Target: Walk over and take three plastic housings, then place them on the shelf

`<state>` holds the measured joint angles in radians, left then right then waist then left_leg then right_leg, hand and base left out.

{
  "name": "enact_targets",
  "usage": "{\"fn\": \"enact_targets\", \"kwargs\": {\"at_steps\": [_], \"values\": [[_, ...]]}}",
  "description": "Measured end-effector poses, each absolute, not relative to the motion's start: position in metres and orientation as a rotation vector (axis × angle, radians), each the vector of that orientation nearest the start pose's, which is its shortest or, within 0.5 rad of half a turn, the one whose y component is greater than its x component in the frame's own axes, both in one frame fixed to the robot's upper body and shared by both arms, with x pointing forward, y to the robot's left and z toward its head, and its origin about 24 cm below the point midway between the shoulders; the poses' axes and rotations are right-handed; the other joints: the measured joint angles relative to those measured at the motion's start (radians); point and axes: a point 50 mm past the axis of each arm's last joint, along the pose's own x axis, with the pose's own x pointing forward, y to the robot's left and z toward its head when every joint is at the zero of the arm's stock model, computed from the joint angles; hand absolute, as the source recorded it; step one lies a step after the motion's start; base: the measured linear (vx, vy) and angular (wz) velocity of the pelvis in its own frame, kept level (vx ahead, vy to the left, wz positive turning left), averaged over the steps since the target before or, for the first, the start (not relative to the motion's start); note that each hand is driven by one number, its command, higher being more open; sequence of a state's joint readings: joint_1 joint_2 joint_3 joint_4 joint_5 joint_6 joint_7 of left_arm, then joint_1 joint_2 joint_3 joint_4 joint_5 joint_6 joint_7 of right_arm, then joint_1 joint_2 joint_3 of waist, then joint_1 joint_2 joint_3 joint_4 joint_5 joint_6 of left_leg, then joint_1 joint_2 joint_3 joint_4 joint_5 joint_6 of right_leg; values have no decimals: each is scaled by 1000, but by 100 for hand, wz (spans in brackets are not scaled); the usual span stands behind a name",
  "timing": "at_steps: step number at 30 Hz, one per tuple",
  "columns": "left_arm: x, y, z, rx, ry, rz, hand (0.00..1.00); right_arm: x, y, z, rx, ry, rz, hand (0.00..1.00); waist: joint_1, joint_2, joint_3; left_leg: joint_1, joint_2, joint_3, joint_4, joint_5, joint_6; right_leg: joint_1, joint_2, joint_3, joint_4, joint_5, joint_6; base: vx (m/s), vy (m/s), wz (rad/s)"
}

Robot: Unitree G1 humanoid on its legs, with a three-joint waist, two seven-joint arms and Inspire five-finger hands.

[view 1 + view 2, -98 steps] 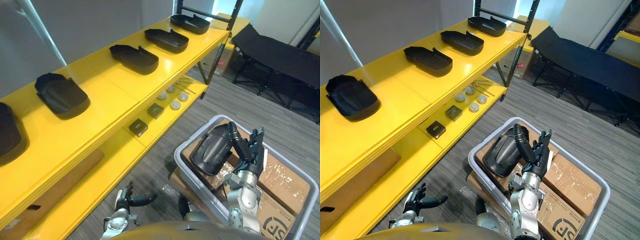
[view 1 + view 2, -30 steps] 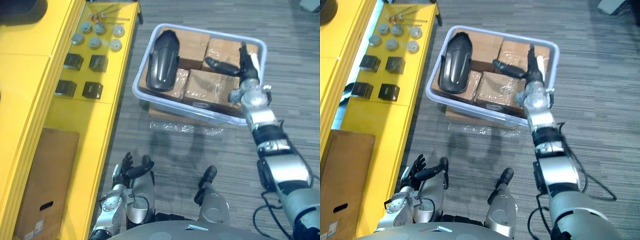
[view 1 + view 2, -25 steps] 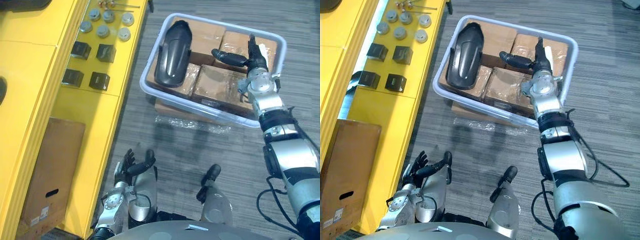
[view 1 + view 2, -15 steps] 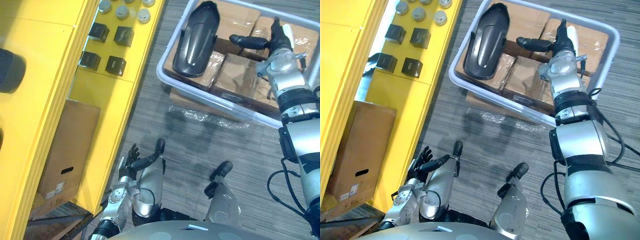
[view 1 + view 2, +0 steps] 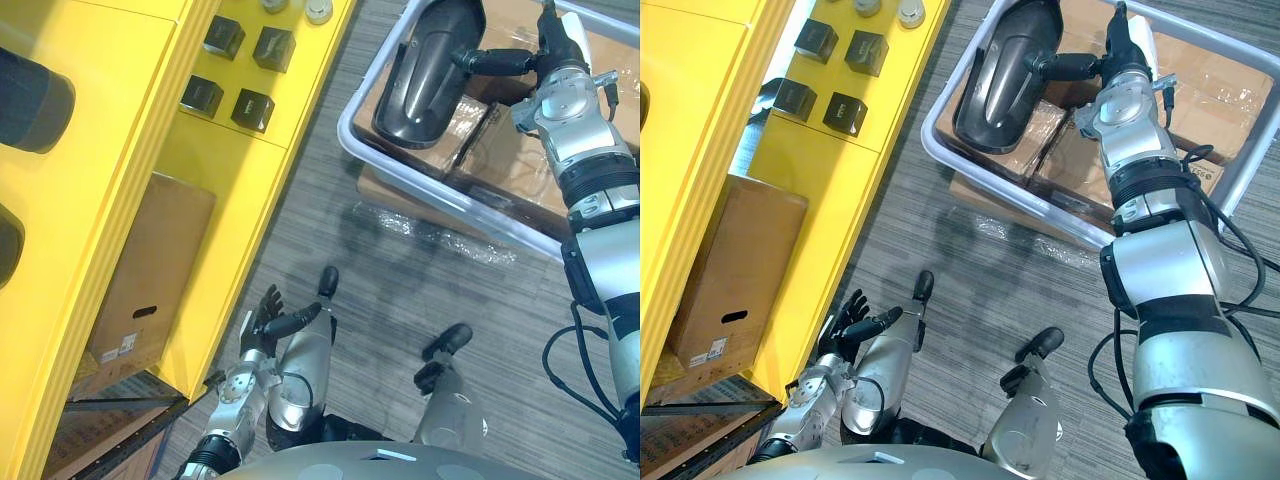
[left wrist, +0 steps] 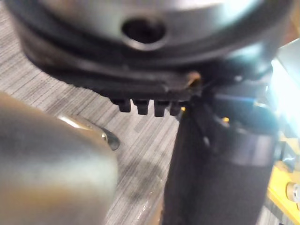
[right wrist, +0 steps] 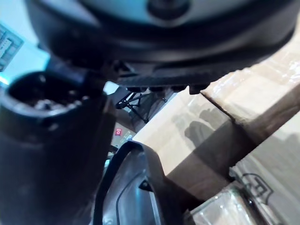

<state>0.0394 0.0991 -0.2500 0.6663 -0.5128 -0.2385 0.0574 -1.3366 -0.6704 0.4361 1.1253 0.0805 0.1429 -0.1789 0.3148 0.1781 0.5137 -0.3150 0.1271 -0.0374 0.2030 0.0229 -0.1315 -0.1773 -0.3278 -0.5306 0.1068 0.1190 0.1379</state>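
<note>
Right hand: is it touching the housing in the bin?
Cannot tell. In the right eye view, fingers of the right hand overlap the housing rim; contact or gap unreadable.

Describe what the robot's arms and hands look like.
Both arms are silver-grey rounded shells joined by black bands, as on the right arm. The right hand has dark fingers and a white cover on its back. The left hand is dark, on a silver wrist.

Label (image 5: 119,346) on cardboard box (image 5: 155,260): print unreadable.
</note>
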Motion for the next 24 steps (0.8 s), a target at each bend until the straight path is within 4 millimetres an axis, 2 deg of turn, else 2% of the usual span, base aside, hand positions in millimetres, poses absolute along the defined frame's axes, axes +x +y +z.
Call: {"fn": "enact_targets", "kwargs": {"at_steps": [13,14,19,24], "values": [[189,142,-96,-356,528,66,100,410,-274,263,-713,59,-424,100,24,15,-9,8,-16,-11,-90,60,-1,-28,-19,-19,13,-4,-3,-48,-9,4],[189,142,-97,-359,529,66,100,409,-275,263,-715,63,-428,0,27,16,-10,7,-16,-13,-91,60,-1,-27,-19,-21,12,-4,-3,-30,-3,9],[187,139,-98,-364,539,53,100,402,-292,270,-830,84,-497,0,39,33,-21,-1,-18,-37,-129,85,-3,-31,-19,-51,10,-6,-2,-34,-20,14],[186,136,-99,-358,549,40,100,392,-313,284,-856,91,-570,0,40,47,-31,-15,-19,-48,-140,91,-5,-42,-19,-62,9,-7,-2,-41,-20,6]]}}
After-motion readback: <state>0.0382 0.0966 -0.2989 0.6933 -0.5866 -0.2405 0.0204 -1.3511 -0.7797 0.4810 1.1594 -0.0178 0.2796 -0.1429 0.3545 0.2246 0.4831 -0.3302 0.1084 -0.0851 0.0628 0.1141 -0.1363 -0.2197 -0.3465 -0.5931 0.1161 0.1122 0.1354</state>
